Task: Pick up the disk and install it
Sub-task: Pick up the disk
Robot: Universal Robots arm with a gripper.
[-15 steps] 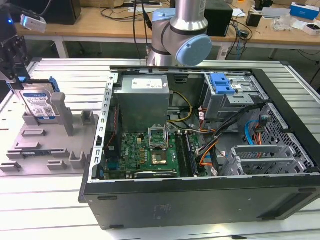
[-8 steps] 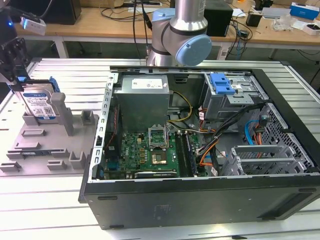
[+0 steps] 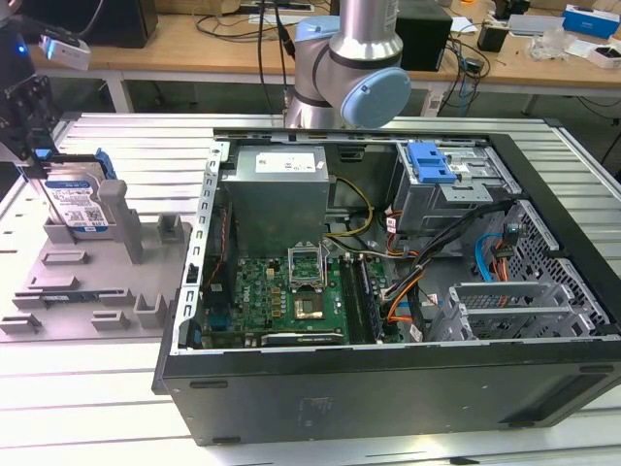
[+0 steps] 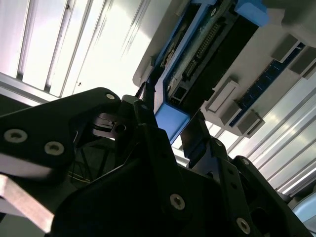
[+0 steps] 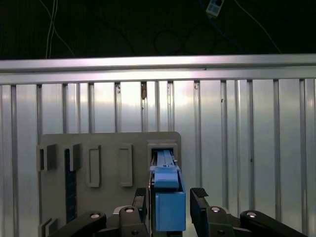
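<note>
disk [image 3: 76,206]: standing upright in the grey holder [image 3: 92,282]
gripper [image 5: 169,196]: spread, straddling the disk's blue end

So the disk [image 5: 167,170] stands edge-on in a slot of the grey holder [image 5: 111,143] on the slatted metal table [image 5: 247,148], with its blue rail end facing the camera. The gripper [image 5: 170,193] straddles it, one finger on each side, and there's a thin gap showing beside the rail.

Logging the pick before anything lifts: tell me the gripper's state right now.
Gripper: open, its fingers on either side of the blue end tab of the disk, with gaps showing on both sides; not clamped on it yet.
</note>
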